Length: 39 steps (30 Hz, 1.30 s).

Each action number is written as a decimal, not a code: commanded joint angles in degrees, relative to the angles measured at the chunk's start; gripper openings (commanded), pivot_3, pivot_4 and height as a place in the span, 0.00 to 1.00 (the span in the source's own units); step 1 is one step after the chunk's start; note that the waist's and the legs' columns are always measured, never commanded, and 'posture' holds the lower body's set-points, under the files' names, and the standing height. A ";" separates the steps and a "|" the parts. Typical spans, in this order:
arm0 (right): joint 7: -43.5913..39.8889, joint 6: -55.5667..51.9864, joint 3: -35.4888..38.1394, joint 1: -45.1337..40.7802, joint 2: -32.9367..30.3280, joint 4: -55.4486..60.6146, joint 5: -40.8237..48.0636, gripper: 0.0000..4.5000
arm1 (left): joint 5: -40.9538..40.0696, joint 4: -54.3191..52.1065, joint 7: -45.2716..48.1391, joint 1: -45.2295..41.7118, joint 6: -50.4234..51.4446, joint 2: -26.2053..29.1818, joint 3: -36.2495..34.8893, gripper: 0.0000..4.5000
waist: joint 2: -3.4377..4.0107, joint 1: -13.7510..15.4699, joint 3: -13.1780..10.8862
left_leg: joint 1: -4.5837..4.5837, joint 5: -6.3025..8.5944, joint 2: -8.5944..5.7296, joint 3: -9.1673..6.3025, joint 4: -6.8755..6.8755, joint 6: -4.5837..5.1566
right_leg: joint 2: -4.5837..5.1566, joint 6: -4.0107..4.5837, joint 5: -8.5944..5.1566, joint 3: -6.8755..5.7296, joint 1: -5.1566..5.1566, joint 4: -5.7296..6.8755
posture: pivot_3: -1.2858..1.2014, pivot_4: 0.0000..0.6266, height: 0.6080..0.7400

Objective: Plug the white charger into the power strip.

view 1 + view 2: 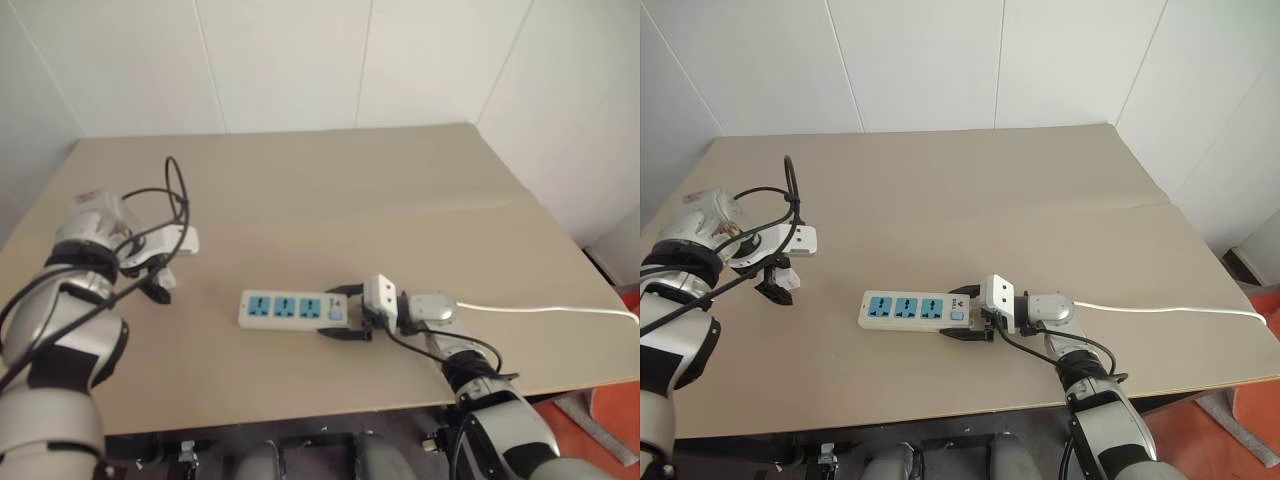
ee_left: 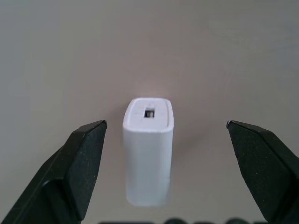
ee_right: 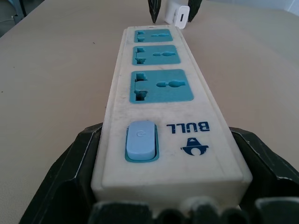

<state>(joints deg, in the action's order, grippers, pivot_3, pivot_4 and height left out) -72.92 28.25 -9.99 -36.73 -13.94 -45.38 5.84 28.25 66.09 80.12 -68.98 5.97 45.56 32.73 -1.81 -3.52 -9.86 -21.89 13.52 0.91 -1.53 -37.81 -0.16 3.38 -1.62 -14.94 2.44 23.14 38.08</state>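
The white charger (image 2: 148, 154) rests on the table between the two black fingers (image 2: 77, 163) of my left gripper (image 2: 166, 123). That gripper is open, points down over the charger, and has a gap on each side of it. The power strip (image 1: 285, 308), with three blue sockets, lies mid-table. My right gripper (image 1: 342, 313) is shut on its switch end, one finger (image 3: 70, 177) along each long side. From the right wrist, the charger (image 3: 179, 13) sits beyond the strip's far end.
The strip's thin white cable (image 1: 550, 310) runs off to the right across the tan table (image 1: 330, 200). White walls stand close behind the table's far edge. Black cables (image 1: 175, 195) loop over my left wrist.
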 commanded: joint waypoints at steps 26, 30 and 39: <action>2.21 -3.89 -1.79 4.05 -1.26 1.29 -1.64 0.76 | 2.45 2.29 -5.60 1.46 -3.31 -1.82 -0.93 0.48 | 0.00 0.88 0.09 | 0.77 0.00 0.00 0.01 0.01 0.00 | -0.02 -0.07 -0.05 0.00 -0.73 0.01 | 0.52 0.24 1.00; 2.37 -3.94 -1.69 3.80 -1.23 1.05 -1.61 0.76 | 2.34 2.47 -5.13 1.34 -3.64 -1.67 -1.05 0.22 | 0.00 0.89 0.09 | 0.76 0.00 0.00 0.01 0.01 0.00 | -0.02 -0.07 -0.05 0.00 -0.73 0.00 | 0.52 0.24 1.00; 1.78 -4.08 -1.69 3.69 -1.56 0.58 -1.57 0.76 | -2.27 -0.37 -5.02 -0.62 -7.35 -1.56 -5.80 0.22 | -0.03 0.91 0.09 | 0.74 0.00 0.01 0.00 0.01 0.00 | -0.02 -0.06 -0.04 -0.01 -0.73 -0.02 | 0.52 0.24 1.00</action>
<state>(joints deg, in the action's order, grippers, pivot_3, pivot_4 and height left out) -70.68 25.78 -9.97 -34.61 -14.88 -42.95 6.01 28.08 67.85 75.45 -67.72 -0.43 43.88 29.45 -1.85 -2.61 -9.77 -21.17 13.52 0.93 -1.53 -37.80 -0.16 3.36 -1.67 -14.97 2.41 22.42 38.05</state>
